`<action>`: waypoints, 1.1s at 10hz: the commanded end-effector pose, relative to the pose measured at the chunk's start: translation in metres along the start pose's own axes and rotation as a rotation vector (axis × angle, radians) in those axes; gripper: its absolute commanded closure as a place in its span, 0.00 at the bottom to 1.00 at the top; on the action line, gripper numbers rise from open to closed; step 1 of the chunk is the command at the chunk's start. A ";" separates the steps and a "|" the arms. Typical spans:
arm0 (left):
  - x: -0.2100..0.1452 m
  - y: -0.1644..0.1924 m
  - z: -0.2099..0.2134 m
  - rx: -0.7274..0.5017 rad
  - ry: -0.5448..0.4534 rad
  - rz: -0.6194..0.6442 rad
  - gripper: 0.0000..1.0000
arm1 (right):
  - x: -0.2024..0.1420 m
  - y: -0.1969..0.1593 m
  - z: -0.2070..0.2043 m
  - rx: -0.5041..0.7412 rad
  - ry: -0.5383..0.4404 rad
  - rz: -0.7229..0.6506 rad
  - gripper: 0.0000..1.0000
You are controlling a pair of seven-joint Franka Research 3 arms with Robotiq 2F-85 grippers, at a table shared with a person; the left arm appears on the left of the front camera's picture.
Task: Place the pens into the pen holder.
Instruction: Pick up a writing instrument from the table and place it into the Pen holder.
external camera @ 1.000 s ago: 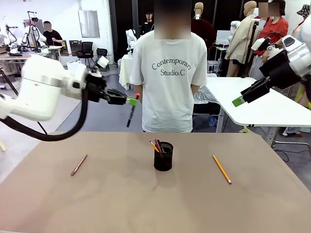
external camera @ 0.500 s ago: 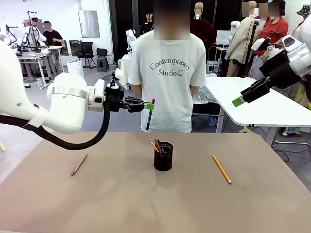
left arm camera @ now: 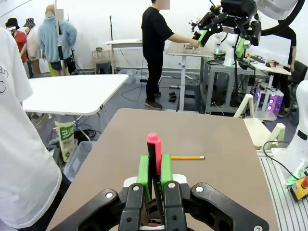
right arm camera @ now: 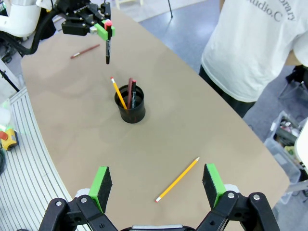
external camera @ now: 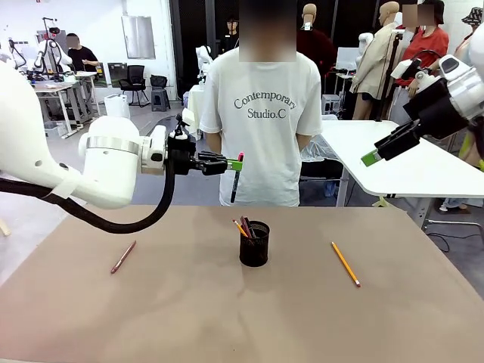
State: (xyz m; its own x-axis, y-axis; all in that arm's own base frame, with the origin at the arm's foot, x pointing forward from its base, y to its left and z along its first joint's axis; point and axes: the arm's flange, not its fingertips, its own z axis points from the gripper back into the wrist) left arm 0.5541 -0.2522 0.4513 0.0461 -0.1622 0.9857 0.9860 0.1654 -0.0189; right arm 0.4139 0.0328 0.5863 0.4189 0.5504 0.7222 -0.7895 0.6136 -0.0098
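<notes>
pens: dark pen with red tip (external camera: pixel 234 184) hangs upright at frame centre, above pen holder (external camera: pixel 254 248) | left gripper (external camera: pixel 237 159) clenched on its top end | right gripper (external camera: pixel 374 156) spread wide, empty, upper right | yellow-orange pencil (external camera: pixel 345 263) flat on table (external camera: pixel 227 318), right of holder | brownish-pink pen (external camera: pixel 122 257) flat, left

Front and wrist cameras, shared table (external camera: pixel 91 318)

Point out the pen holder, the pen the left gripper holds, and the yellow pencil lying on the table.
Pen holder (external camera: pixel 255 254), front view, mesh wall.
Held pen (external camera: pixel 236 182), front view, dark barrel.
Yellow pencil (external camera: pixel 345 264), front view, mid-shaft.
</notes>
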 end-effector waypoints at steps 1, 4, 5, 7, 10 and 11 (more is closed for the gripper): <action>0.000 0.000 0.000 0.000 -0.001 0.000 1.00 | 0.001 0.001 0.000 0.011 -0.015 -0.018 0.00; -0.022 0.009 -0.030 0.031 -0.047 -0.015 1.00 | 0.001 0.001 0.000 0.011 -0.015 -0.018 0.00; -0.030 0.012 -0.038 0.030 -0.052 -0.012 1.00 | 0.001 0.001 0.000 0.011 -0.015 -0.018 0.00; -0.039 0.015 -0.048 0.049 -0.062 -0.034 1.00 | 0.001 0.001 0.000 0.011 -0.015 -0.018 0.00; -0.048 0.019 -0.060 0.041 -0.088 -0.041 1.00 | 0.001 0.001 0.000 0.011 -0.015 -0.018 0.00; -0.049 0.020 -0.061 0.035 -0.092 -0.039 1.00 | 0.001 0.001 0.000 0.011 -0.015 -0.018 0.00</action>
State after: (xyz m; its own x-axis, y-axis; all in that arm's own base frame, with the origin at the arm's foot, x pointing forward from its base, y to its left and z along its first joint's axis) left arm 0.5788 -0.2965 0.3933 0.0184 -0.1089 0.9939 0.9821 0.1885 0.0025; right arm 0.4139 0.0327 0.5863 0.4190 0.5504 0.7222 -0.7894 0.6138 -0.0098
